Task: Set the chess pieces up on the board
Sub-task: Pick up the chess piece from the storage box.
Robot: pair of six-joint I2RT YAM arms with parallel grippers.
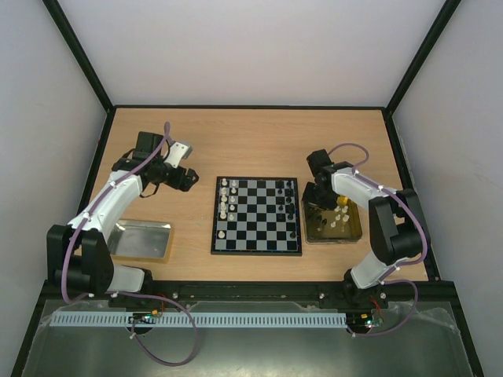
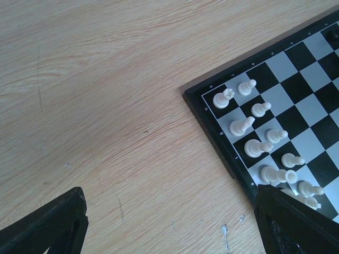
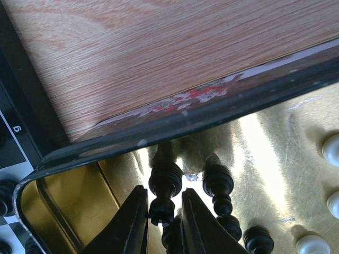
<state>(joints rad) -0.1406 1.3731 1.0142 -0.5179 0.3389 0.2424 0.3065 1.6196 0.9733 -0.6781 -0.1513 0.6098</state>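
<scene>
Fingers of the right hand [image 3: 163, 197] stand close together on either side of a black piece [image 3: 165, 177] in the gold tray [image 3: 175, 124]. The tray sits just beside the board [image 1: 257, 215] on the right arm's side. The fingers touch the piece or all but touch it; whether they already clamp it cannot be told. A second black piece [image 3: 218, 182] lies just beside the first, and white pieces [image 3: 331, 151] rest farther along the tray floor.

On the board, black pieces [image 1: 289, 196] occupy squares along the edge nearest the gold tray, and white ones [image 2: 249, 124] stand in two files along the opposite edge. Beyond that edge the left hand [image 2: 170, 193] hovers over bare tabletop [image 2: 106, 106], fingers wide apart and holding nothing. A silver tray [image 1: 141, 239] lies farther out from the board.

The piece looks light, hard and smooth, so it could squirt out of a loose pinch or tip when set down. Its narrow waist seems the safest hold, taken without dragging the neighbour along.
</scene>
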